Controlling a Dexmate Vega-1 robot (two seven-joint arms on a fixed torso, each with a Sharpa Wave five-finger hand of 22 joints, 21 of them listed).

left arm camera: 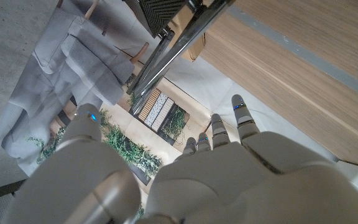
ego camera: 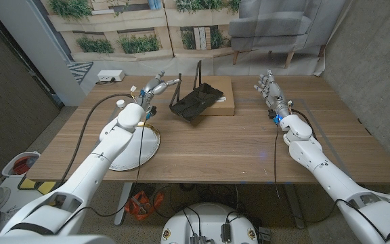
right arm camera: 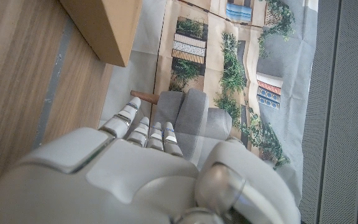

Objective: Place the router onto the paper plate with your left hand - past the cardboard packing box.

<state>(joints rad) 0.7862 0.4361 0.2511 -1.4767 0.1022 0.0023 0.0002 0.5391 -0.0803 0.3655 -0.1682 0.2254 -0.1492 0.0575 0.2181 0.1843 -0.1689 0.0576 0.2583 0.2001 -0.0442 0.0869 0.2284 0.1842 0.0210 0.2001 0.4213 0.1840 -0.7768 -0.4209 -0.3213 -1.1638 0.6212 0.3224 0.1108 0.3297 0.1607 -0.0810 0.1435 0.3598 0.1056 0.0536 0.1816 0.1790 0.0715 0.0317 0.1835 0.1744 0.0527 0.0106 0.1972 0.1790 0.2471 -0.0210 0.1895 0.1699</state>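
The black router (ego camera: 195, 104) leans tilted against the flat cardboard packing box (ego camera: 217, 95) at the table's far middle, with its thin antennas (ego camera: 198, 72) pointing up. My left hand (ego camera: 156, 86) hovers just left of the router, fingers spread and holding nothing. In the left wrist view the antennas (left arm camera: 178, 42) run close beyond the left hand (left arm camera: 197, 180). The paper plate (ego camera: 143, 150) lies near the table's left front, partly under my left forearm. My right hand (ego camera: 268, 89) stands open to the right of the box; a corner of the box (right arm camera: 104, 25) shows past the right hand (right arm camera: 148, 168).
A small white device (ego camera: 110, 75) sits at the table's far left corner, and a small white object (ego camera: 120, 103) lies by my left wrist. A black cable (ego camera: 90, 118) loops along my left arm. A printed backdrop picturing a grey armchair (ego camera: 276, 27) hangs behind the table.
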